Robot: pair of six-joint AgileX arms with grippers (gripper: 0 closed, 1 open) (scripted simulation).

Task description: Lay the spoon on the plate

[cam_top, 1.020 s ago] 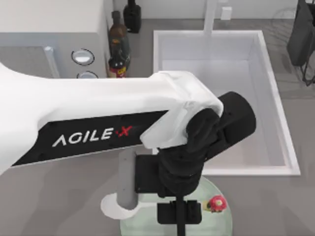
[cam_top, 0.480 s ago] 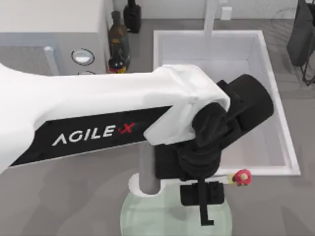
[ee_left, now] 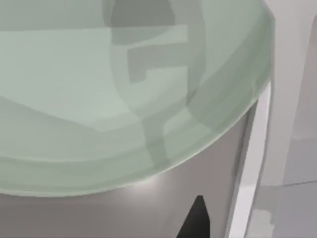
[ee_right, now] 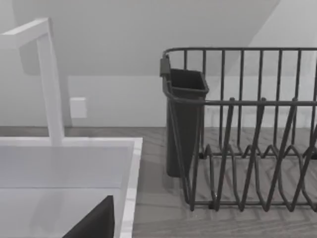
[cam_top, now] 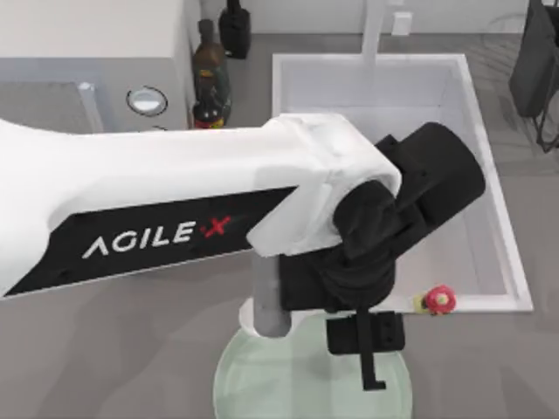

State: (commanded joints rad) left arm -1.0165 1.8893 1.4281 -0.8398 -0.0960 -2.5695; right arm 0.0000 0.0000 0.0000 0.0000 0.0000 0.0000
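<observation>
Placing step, I judge. My left claw [cam_top: 371, 358] hovers over plate [cam_top: 262, 388], which sits at surface's near edge. Grip and load: cannot tell. White edge of spoon [cam_top: 247, 316] peeks from under my arm at plate's far-left rim. Next: bring spoon inside rim, set it flat. Right claw [ee_right: 94, 223] parked by sink [ee_right: 130, 168].

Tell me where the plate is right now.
In the top view the plate sits at the bottom centre of the table, just in front of the sink, under the left gripper. The left wrist view shows its rim from close above.
</observation>
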